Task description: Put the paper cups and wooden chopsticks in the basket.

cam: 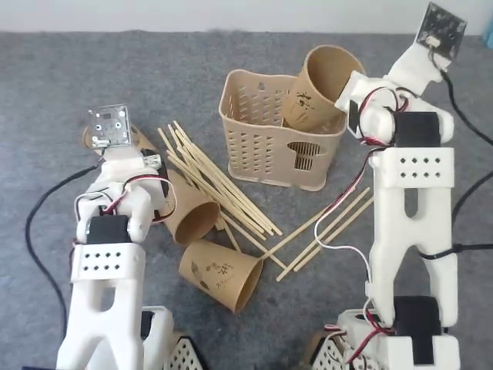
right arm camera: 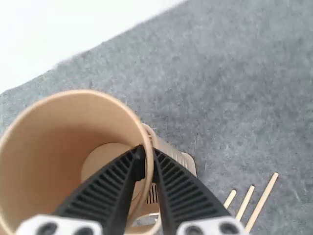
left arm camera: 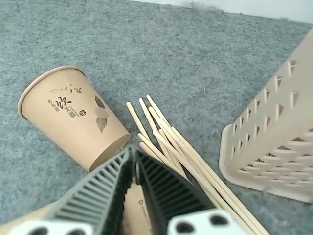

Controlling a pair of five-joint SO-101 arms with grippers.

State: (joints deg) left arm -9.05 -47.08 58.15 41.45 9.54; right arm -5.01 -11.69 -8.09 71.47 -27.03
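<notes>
Right end effector [right arm camera: 146, 152] pinches the rim of a paper cup [cam: 323, 81], one jaw inside and one outside, cup tilted with its base over the basket's [cam: 254, 146] right corner. This looks like the drop step, which calls for spreading the jaws once the base clears the wall. Left end effector [left arm camera: 132, 152] is pressed together and empty over the chopsticks [left arm camera: 171, 142], just beside a lying cup [left arm camera: 73, 115]; there is open desk [cam: 115, 69] behind the basket, while the front is crowded.

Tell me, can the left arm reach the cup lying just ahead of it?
Probably yes. The cup lies on its side just ahead of the left end effector, nothing covering it. The chopsticks lie beside it, not across it. The shut end effector must open first.
</notes>
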